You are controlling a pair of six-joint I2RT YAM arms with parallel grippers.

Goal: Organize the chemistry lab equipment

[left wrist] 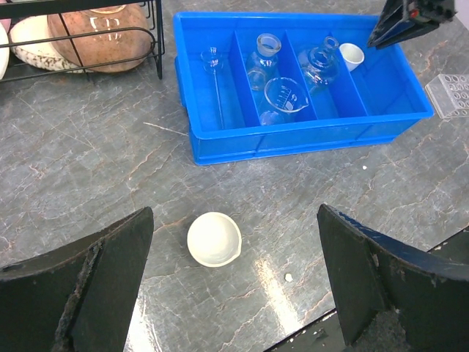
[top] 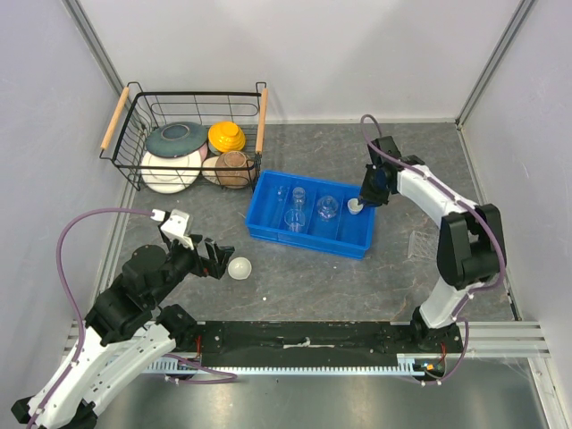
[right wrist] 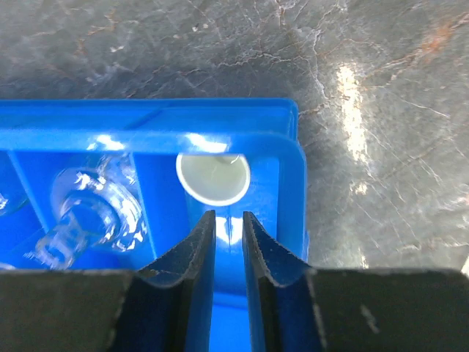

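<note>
At the far right of the table, my right arm stands tall on its base, elbow high, forearm stretched toward the blue tray [top: 308,243] and wrist bent steeply down. My right gripper [right wrist: 228,216] points into the tray's rightmost compartment, its jaws only a narrow slit apart with nothing between them. A small white cup [right wrist: 213,177] stands upright on the compartment floor just beyond the fingertips, at the far end of that slot. I cannot tell whether the tips touch it.

My left arm lies folded low at the near left, forearm angled toward the middle of the table. My left gripper [left wrist: 234,213] is spread as wide as it goes and holds nothing. A white dish [left wrist: 213,238] rests, hollow side up, on the grey table [left wrist: 88,161] just beside the gripper, seen between the two fingers [left wrist: 95,286] from the wrist.

In the tray, a round clear flask [left wrist: 319,62] lies in the compartment next to the cup. A second flask [left wrist: 262,62] and a beaker [left wrist: 282,99] share the one beyond that, and a thin glass tube [left wrist: 214,66] lies in the leftmost. A clear gridded rack [left wrist: 454,92] lies on the table to the right of the tray. A wire basket [top: 134,134] of coloured bowls and plates stands at the far left.
</note>
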